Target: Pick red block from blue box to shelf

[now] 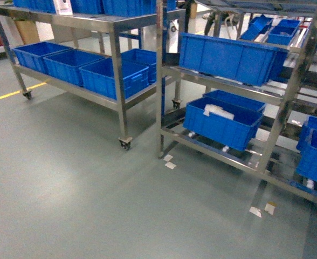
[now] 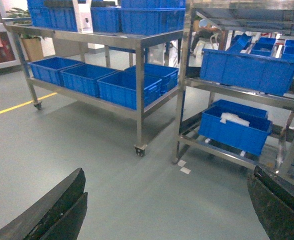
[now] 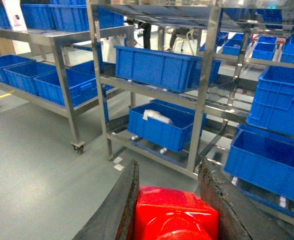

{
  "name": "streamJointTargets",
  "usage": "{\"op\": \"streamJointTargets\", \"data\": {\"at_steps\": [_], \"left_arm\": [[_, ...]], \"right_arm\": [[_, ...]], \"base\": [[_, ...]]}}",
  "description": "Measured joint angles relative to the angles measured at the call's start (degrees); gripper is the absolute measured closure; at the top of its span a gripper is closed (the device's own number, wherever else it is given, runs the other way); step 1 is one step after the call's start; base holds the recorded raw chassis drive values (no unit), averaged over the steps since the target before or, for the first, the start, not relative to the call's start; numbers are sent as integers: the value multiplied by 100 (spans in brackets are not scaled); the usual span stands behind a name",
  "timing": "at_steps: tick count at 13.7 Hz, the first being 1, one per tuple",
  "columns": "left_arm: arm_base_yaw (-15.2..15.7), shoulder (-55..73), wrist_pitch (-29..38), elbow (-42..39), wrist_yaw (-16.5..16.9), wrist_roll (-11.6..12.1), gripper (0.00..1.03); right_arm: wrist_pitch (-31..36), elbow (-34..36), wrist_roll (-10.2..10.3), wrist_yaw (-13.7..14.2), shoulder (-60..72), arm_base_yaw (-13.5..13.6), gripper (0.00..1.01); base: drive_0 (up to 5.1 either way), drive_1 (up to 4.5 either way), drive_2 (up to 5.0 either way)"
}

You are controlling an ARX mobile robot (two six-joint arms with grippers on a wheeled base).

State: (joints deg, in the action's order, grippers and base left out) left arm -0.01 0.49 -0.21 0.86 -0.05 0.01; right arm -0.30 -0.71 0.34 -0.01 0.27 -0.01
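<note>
My right gripper (image 3: 169, 172) is shut on the red block (image 3: 174, 212), a glossy red brick wedged between the two dark fingers in the right wrist view. Ahead of it stands the shelf (image 3: 203, 90), a tall stainless-steel rack holding dark blue crates. The same shelf (image 1: 160, 81) fills the right half of the head view, where neither gripper shows. In the left wrist view my left gripper (image 2: 168, 172) is open with only grey floor between its fingers, and the shelf (image 2: 183, 90) is at the right. The blue box is out of view.
A wheeled steel cart (image 1: 115, 24) with dark blue crates (image 1: 115, 75) stands at the left. On the shelf sit a crate (image 1: 226, 56) and a lower crate (image 1: 223, 124) holding something white. A yellow line (image 1: 13, 93) and white tape marks (image 1: 170, 164) lie on the grey floor.
</note>
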Motion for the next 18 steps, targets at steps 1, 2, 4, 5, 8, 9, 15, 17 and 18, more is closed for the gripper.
{"op": "streamJointTargets", "data": {"at_steps": [1, 2, 4, 5, 8, 9, 15, 17, 18], "left_arm": [[0, 0, 0, 0, 0, 0, 5], [0, 0, 0, 0, 0, 2, 5], [0, 0, 0, 0, 0, 0, 5], [0, 0, 0, 0, 0, 0, 5], [0, 0, 0, 0, 0, 0, 5], [0, 0, 0, 0, 0, 0, 5], [0, 0, 0, 0, 0, 0, 5], [0, 0, 0, 0, 0, 0, 5], [0, 0, 0, 0, 0, 0, 5]], "right_arm": [[2, 0, 0, 0, 0, 0, 72], [2, 0, 0, 0, 0, 0, 72], [2, 0, 0, 0, 0, 0, 72], [2, 0, 0, 0, 0, 0, 72], [2, 0, 0, 0, 0, 0, 72], [2, 0, 0, 0, 0, 0, 72], [2, 0, 0, 0, 0, 0, 72], [2, 0, 0, 0, 0, 0, 72], [2, 0, 0, 0, 0, 0, 72]], "base": [[-149, -149, -149], [-149, -149, -149], [-149, -149, -149], [-156, -156, -156], [-147, -147, -147], [-143, -143, -143], [-145, -145, -145], [-141, -141, -141], [-143, -143, -143]]}}
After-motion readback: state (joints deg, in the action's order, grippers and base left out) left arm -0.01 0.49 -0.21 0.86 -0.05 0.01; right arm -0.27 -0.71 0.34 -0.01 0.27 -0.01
